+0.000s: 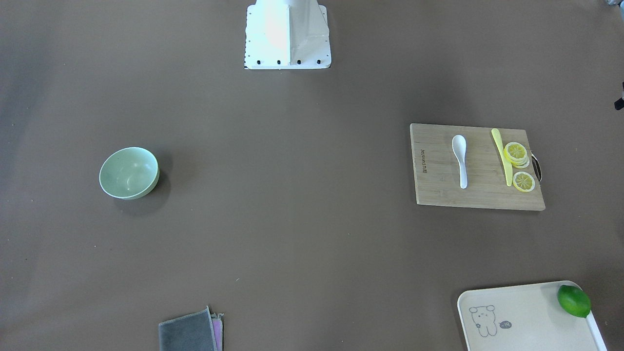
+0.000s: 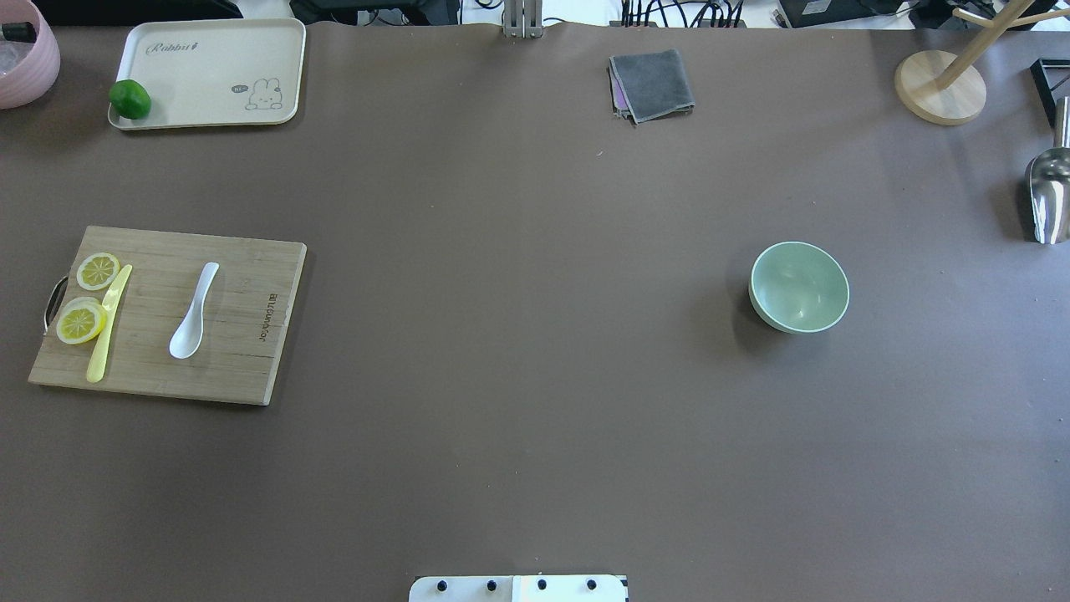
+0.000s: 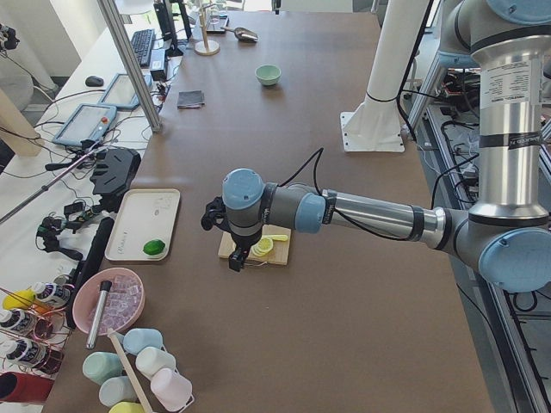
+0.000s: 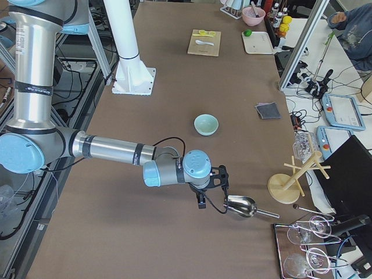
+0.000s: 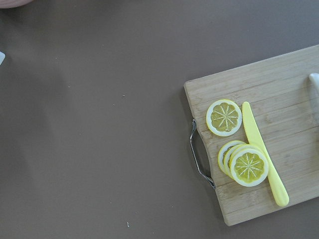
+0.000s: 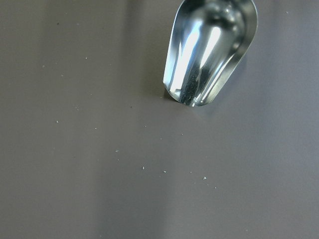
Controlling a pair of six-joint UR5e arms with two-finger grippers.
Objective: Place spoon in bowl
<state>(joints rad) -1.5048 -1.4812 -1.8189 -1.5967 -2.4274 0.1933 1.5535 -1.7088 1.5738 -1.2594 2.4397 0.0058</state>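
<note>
1. I see one spoon (image 2: 194,311). It lies flat on the cutting board (image 2: 242,351) on the robot's left half, scoop towards the robot's base and handle pointing away.
2. The spoon has bare wood all round it. It sits between the yellow knife (image 2: 107,326) and the board's printed edge and touches neither.
3. I see one green bowl (image 2: 799,287). It stands upright and empty on the right half, with brown table (image 2: 518,334) on every side of it.
4. Between the board's inner edge and the bowl runs a wide bare stretch of table.
5. The left gripper (image 3: 234,256) hangs above the board's handle end. Its wrist camera catches only the spoon's tip at the frame edge. Only the side camera shows this gripper, so I cannot tell whether its jaws are spread or pressed together.
6. The right gripper (image 4: 201,200) hangs over the right end of the table, just beside a metal scoop (image 2: 1049,196). I cannot tell its jaw state either.
7. On the board I count one knife and the lemon slices (image 5: 224,117): one lone slice and a small stack that looks like three.
8. Along the far edge I count one tray (image 2: 209,117) with one lime (image 2: 130,99) on its corner, one folded cloth (image 2: 652,84) and one wooden stand (image 2: 940,88).
</note>
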